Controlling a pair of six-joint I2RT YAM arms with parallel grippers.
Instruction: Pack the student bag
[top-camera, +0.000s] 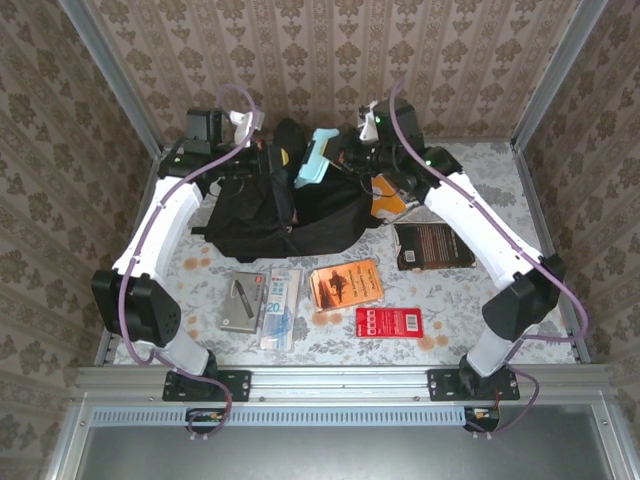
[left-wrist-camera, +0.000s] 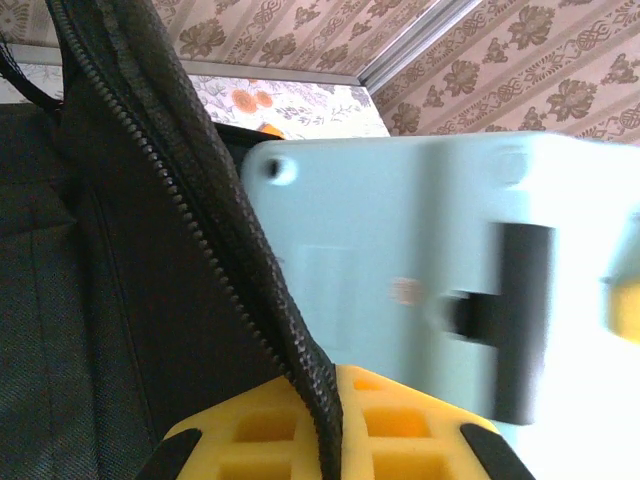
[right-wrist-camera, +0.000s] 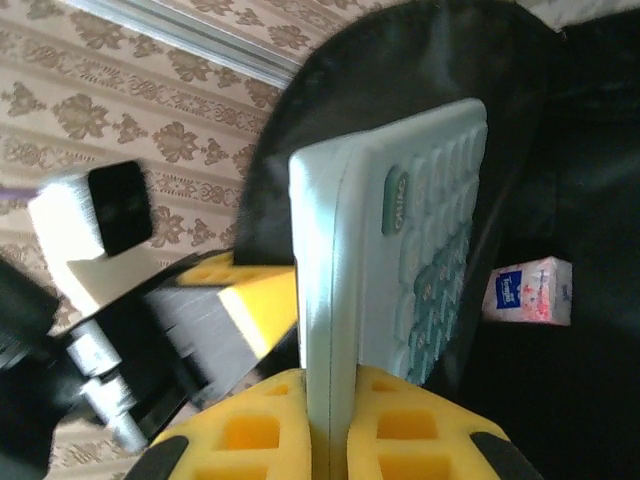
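- Your backpack (top-camera: 300, 220) lies at the far middle of the table (top-camera: 500, 170), between the two arms. It is black and slumped, with its opening at the far end.
- Your left gripper (left-wrist-camera: 325, 435) is clamped on the bag's zipper edge (left-wrist-camera: 230, 230). The black toothed strip runs down between its yellow fingers.
- Your right gripper (right-wrist-camera: 328, 430) is clenched on a pale blue calculator (right-wrist-camera: 400, 240), pinching one edge. The calculator stands on end at the bag's opening, keys turned toward the dark inside.
- From above, the calculator sits between your two grippers at the bag's far end.
- A small tissue pack (right-wrist-camera: 528, 292) lies inside the bag against the lining.
- On the near side of the bag lie a grey box (top-camera: 240, 300), a clear pack marked 20 (top-camera: 281, 298) just beside it, an orange book (top-camera: 346, 284) and a red card (top-camera: 390, 322).
- A dark brown book (top-camera: 432, 245) lies right of the bag, beside your right arm.
- An orange thing (top-camera: 388, 200) sits at the bag's right side, partly hidden by that arm; you cannot tell what it is.
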